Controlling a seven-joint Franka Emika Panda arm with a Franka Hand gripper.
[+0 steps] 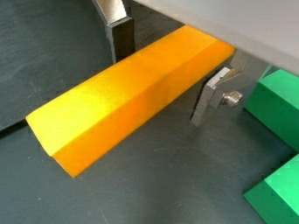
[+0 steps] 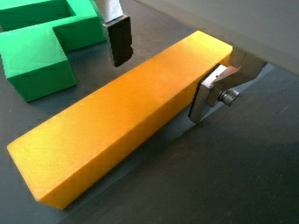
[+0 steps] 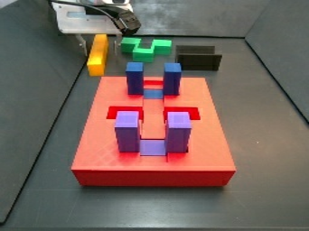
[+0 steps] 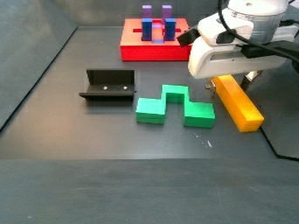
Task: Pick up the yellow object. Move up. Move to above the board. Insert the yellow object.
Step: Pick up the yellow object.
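Note:
The yellow object [image 1: 122, 101] is a long yellow bar with orange sides, lying flat on the dark floor; it also shows in the wrist view [image 2: 117, 131] and in both side views [image 3: 98, 52] [image 4: 239, 103]. My gripper [image 1: 163, 83] [image 2: 159, 87] is lowered over one end of the bar with a silver finger on each side. One finger [image 2: 117, 44] stands clear of the bar, the other finger [image 2: 205, 94] is close against its side. The jaws are open. The red board [image 3: 151, 153] [image 4: 138, 52] with blue and purple posts lies apart from the bar.
A green zigzag block [image 4: 176, 105] [image 3: 145, 45] lies right beside the bar, also showing in both wrist views [image 1: 281, 105] [image 2: 41, 52]. The dark fixture [image 4: 107, 86] [image 3: 200, 60] stands beyond the green block. Dark walls enclose the floor.

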